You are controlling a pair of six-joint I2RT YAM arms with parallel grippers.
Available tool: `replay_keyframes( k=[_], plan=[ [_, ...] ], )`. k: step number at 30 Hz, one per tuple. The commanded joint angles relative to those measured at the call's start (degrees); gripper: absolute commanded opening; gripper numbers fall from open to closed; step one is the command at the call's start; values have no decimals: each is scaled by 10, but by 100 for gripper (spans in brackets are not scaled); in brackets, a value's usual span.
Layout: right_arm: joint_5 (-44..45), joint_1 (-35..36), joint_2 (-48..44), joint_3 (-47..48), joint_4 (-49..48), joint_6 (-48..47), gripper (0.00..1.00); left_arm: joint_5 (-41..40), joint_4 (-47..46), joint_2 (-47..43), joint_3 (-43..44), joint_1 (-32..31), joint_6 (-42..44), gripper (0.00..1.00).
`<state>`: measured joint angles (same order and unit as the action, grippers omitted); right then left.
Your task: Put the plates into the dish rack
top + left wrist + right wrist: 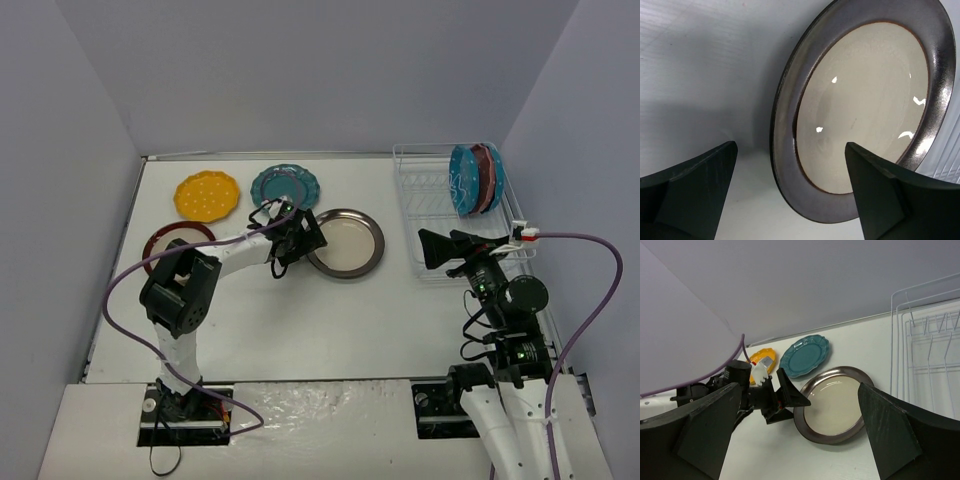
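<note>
The brown-rimmed plate (pixel 345 243) (pixel 865 105) (pixel 835 402) lies flat on the desk (pixel 330 320), roughly midway between the other loose plates and the rack (pixel 430 190) (pixel 930 340). My left jaws are spread wide at its left edge. On the left wrist view the rim sits in the gap between them, and I can't tell whether either one touches it.

Just beyond, the teal plate (pixel 285 185) (pixel 805 356) lies flat, with the yellow plate (pixel 207 195) (pixel 760 356) beside it on the left. A maroon-rimmed plate (pixel 170 237) lies nearer me, partly hidden under the left arm (pixel 225 255).

The rack sits at the desk's far right. Plates stand on edge in its far right part: a dotted blue plate (pixel 461 180) leftmost, a dark red plate (pixel 483 180) behind it, and a second blue plate (pixel 496 172) behind that. My right jaws are spread too and hold nothing. They hover over the rack's near side, pointing left toward the brown-rimmed plate.
</note>
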<state>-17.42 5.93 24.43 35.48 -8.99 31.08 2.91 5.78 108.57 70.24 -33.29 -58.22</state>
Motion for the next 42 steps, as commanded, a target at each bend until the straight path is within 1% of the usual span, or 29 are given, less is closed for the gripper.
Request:
replay_keyframes(
  k=[1,7,9,12,15,16,17,18,19,21,25,27,28,29,33,37,39,42],
  plan=[
    [-17,8,1,6,-22,-7,100,11,-36,15,7,-5,-34,80],
    [-16,11,5,-7,-20,-2,100,34,-52,56,-13,-9,-58,59],
    [-17,11,6,-6,-20,-3,100,33,-78,61,-26,-11,-64,52],
    [-18,11,11,-5,-20,-3,100,35,-86,69,-39,-12,-76,42],
    [-22,11,26,-8,-20,1,100,33,-100,67,-57,-12,-78,23],
    [-25,12,33,-10,-20,3,100,34,-105,65,-64,-12,-79,16],
    [-30,12,42,-12,-21,5,100,36,-111,60,-72,-11,-79,8],
    [-32,12,49,-15,-21,8,100,37,-114,59,-78,-10,-78,2],
    [-39,12,58,-18,-24,11,100,37,-119,50,-86,-10,-76,0],
    [-59,13,76,-30,-38,25,100,37,-128,25,-108,-9,-71,0],
    [-88,24,119,-66,-103,80,100,39,-142,-49,-171,6,-67,0],
    [-91,47,152,-76,-131,93,100,39,-145,-101,-211,23,-62,0],
    [-88,70,163,-81,-141,98,100,39,-147,-119,-223,29,-59,0],
    [-82,76,174,-85,-151,103,100,40,-148,-137,-237,35,-59,0],
    [-24,181,255,-99,-226,128,100,49,-148,-240,-289,61,-58,0],
    [23,264,346,-94,-283,144,100,67,-156,-307,-324,80,-68,0],
    [40,287,387,-91,-306,152,100,78,-161,-333,-341,91,-78,0],
    [60,298,427,-88,-325,156,100,86,-164,-367,-353,105,-82,0]
  ],
)
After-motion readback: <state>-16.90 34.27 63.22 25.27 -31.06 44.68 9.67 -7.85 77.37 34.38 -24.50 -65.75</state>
